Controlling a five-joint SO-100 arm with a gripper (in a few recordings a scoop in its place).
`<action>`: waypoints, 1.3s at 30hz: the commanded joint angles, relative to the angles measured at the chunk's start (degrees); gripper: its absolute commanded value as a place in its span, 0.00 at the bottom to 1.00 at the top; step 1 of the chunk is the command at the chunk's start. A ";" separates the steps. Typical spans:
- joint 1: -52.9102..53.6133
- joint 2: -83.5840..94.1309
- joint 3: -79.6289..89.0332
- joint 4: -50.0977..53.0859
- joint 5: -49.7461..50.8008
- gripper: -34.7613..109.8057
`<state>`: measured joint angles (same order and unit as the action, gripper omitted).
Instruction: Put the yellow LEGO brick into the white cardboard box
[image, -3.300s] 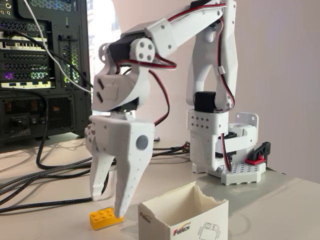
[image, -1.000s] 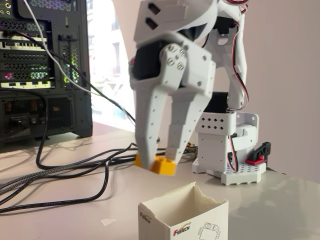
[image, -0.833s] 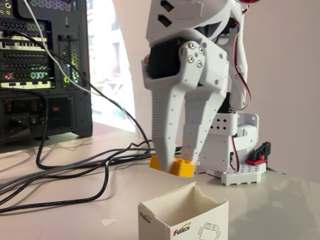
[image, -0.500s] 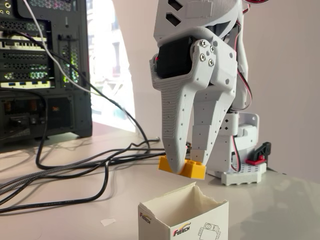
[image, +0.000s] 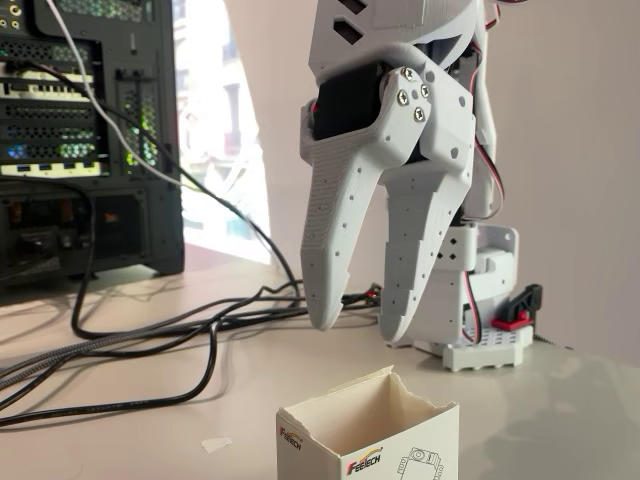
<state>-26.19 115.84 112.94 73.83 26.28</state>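
Gone from the gripper (image: 360, 325) is the yellow brick; fingers now spread, released, above the white cardboard box (image: 368, 430)

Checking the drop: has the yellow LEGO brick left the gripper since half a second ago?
Yes. The open gripper above the white cardboard box holds nothing now.

The white cardboard box (image: 368, 438), near the bottom edge, bears a red-and-black "FEETECH" logo on its front face. A smaller copy of the same logo sits on its left face, too small to read surely.
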 joint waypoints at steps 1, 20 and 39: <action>1.32 7.91 1.05 -2.11 -2.20 0.22; 20.83 26.98 23.64 -6.86 -26.02 0.20; 27.33 56.16 48.96 -13.80 -28.74 0.18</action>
<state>0.79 165.32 160.40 61.26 -1.58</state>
